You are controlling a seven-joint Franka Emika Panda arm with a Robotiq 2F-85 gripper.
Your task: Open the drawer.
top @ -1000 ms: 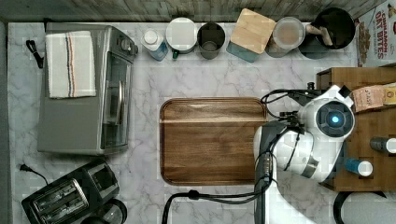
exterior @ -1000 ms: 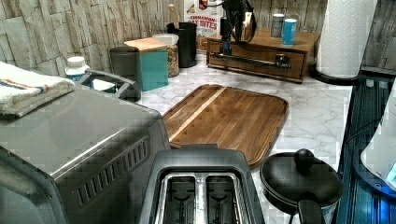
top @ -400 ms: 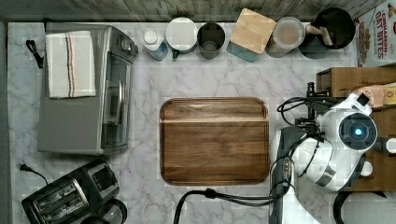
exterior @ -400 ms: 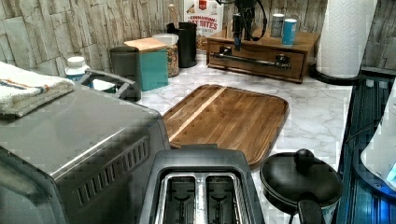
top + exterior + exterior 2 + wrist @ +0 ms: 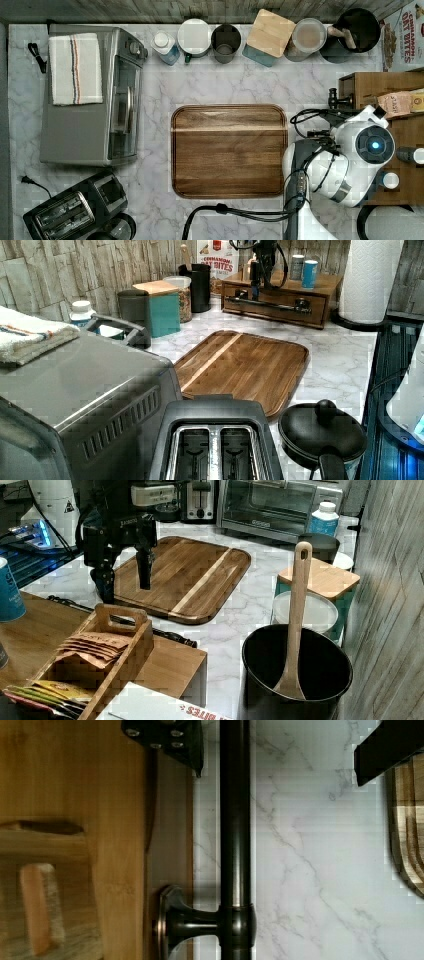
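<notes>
The gripper point(image 5: 277, 750) hangs over the drawer's point(image 5: 272, 302) bar handle point(image 5: 235, 820), fingers spread wide on either side, holding nothing. Approach seems done; next it must descend, close, and pull toward the cutting board point(image 5: 229, 150). Marble counter point(image 5: 225, 85); paper towel roll point(image 5: 370, 280) beside the drawer.

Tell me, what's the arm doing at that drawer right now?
Gripper open, fingers straddling the black bar handle, not yet closed on it. Drawer shut. Nothing in the way; cutting board lies apart.
</notes>
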